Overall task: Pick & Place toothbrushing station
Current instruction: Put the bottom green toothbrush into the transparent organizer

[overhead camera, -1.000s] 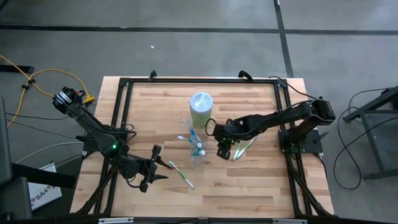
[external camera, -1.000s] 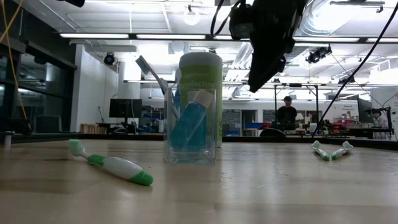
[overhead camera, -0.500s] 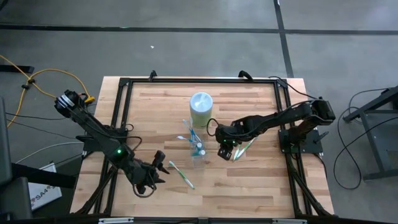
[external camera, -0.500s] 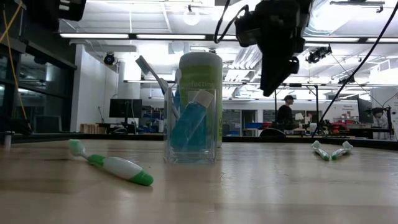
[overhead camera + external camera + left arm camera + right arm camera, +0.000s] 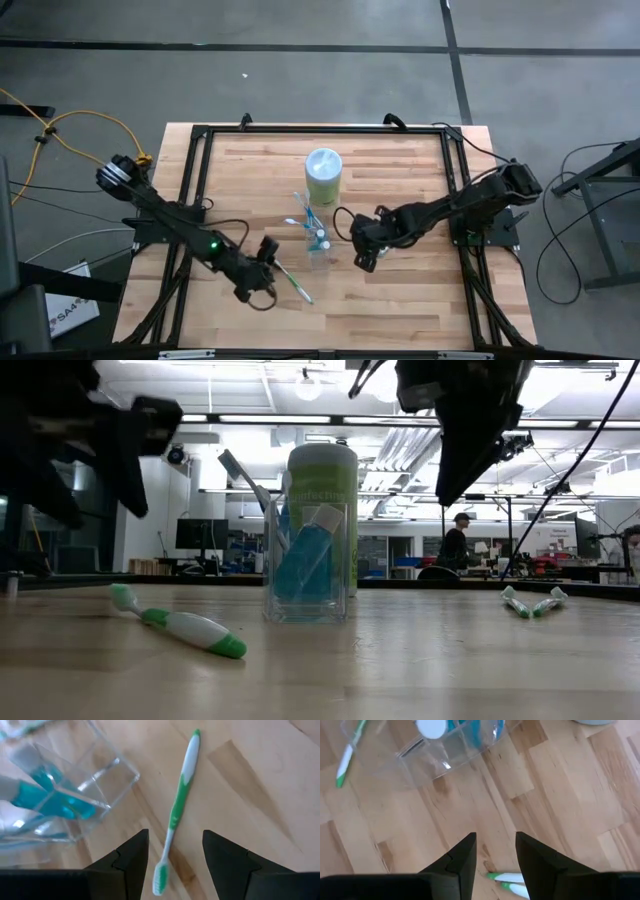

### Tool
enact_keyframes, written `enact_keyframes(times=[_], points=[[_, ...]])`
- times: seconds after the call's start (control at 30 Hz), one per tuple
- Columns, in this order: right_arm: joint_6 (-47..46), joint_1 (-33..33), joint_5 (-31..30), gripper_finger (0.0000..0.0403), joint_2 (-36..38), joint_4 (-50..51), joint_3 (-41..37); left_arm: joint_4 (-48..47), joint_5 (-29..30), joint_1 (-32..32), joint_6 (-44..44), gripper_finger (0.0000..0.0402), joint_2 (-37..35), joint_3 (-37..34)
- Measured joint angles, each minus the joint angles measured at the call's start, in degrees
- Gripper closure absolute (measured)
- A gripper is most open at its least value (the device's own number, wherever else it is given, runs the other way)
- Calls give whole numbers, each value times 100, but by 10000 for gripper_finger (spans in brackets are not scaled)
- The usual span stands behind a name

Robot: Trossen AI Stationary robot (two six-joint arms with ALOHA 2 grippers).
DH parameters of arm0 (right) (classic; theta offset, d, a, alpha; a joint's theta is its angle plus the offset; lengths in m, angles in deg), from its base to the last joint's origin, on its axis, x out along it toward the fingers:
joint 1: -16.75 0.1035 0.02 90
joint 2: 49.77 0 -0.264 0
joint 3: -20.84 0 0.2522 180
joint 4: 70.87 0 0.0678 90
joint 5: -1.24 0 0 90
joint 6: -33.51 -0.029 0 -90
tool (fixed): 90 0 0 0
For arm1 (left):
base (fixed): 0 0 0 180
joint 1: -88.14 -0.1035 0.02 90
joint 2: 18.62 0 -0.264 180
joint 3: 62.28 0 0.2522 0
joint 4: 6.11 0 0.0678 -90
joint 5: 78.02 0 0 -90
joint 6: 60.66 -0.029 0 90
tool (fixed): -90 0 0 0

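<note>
Both grippers, left (image 5: 172, 857) and right (image 5: 495, 855), hang parted over the wooden table (image 5: 400, 300).

A green-and-white toothbrush (image 5: 181, 795) lies on the pale striped wooden table (image 5: 400, 290). The clear tumbler (image 5: 306, 565) holds blue-and-white tubes (image 5: 305, 555); behind stands a pale green canister (image 5: 322, 485).

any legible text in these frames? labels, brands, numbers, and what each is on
"SA4": partial print on the white box on the floor off the table's left side, high view; the rest is cut off.
"...fecting": partial word on the green-and-white canister behind the clear tumbler, low view; the start is hidden, the smaller print blurred.
Toothbrushes and toothpaste tubes: no readable text.
</note>
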Motion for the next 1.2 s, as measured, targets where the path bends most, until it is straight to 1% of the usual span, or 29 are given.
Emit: enact_keyframes(times=[0.13, 0.27, 0.47, 0.63, 0.9, 1.03, 1.2], points=[[-143, 212, -123, 274, 0, -161, 0, -73, -429, -345, 175, 222, 107, 0], [-195, 410, -264, 274, 0, -370, 0, -82, -872, -604, 1, 222, 210, 0], [-197, 627, -400, 274, -2, -788, 0, -84, -1248, -864, -329, 222, 350, 0], [-188, 753, -408, 274, -2, -1267, 0, -145, -1504, -1091, -377, 222, 441, 0], [-176, 919, -407, 274, -2, -1643, 0, -113, -2066, -1393, -380, 222, 487, 0], [-176, 953, -407, 274, -2, -1666, 0, 171, -2146, -1369, -459, 222, 571, 1], [-149, 962, -396, 274, -2, -1812, 0, 521, -2181, -1366, -546, 222, 863, 7]])
